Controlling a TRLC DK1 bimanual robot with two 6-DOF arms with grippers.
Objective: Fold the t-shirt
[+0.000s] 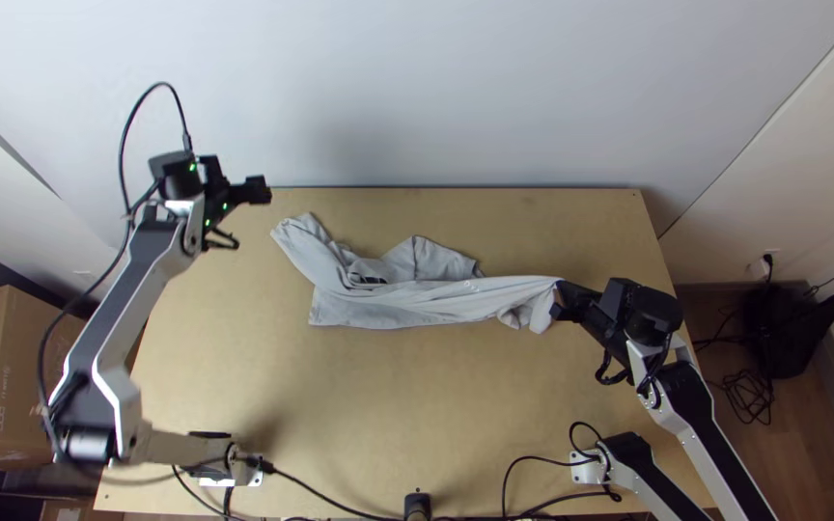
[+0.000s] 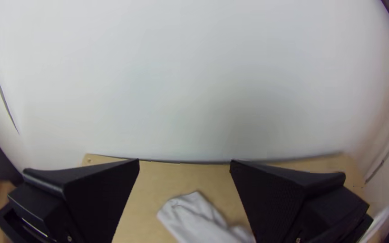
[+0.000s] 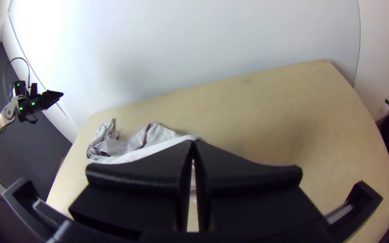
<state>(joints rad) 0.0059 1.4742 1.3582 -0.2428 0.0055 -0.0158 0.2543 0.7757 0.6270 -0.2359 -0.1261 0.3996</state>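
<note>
The left arm (image 1: 132, 299) is standing extended up the left side of the bench (image 1: 407, 405), bent at its far end so that the left gripper (image 1: 261, 189) is hanging raised by the far left corner, pointing inward. Its fingers (image 2: 100, 193) are standing wide apart, with nothing between their pads. The right arm (image 1: 711, 439) is slanting inward over the right side of the bench, its right gripper (image 1: 560, 301) pointing across towards the left side. Those fingers (image 3: 145, 164) are pressing together, pinching one end of the grey t-shirt (image 1: 378, 301); which part of it they are holding, I cannot tell.

From that grip the t-shirt is running leftwards across the middle of the bench as a long, bunched band. Its upper edge is stretching taut near the right fingertips, and a loose flap is drooping just beside them, on the near side. Farther left the cloth is lying wider and crumpled, with one narrow end angling towards the far left corner. That end is lying nearest the left gripper, below it and apart from its fingers.
</note>
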